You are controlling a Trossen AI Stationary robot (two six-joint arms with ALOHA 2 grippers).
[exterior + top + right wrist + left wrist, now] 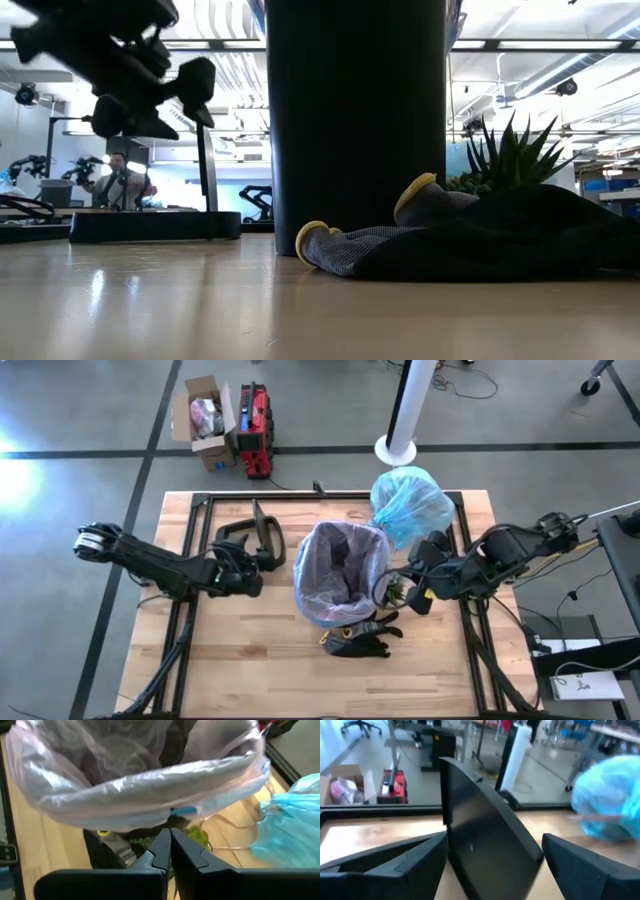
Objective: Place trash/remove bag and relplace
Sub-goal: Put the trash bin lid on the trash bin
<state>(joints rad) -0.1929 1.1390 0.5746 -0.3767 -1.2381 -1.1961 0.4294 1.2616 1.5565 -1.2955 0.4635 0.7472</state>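
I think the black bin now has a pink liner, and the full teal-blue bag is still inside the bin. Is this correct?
Not quite. The bin does have the pink liner over its rim, but the tied teal-blue bag is not inside it. It sits on the table beside the bin, at the far edge. The high view shows this.

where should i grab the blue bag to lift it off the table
Take the blue bag at its gathered neck, the pinched end pointing toward the bin, not the puffed body. The narrow bunch fits between fingers; the ballooned part would slip. The right gripper, fingers shut, is nearest, so probably come in from that side. The left gripper, open across the bin, is moving in on the black lid.
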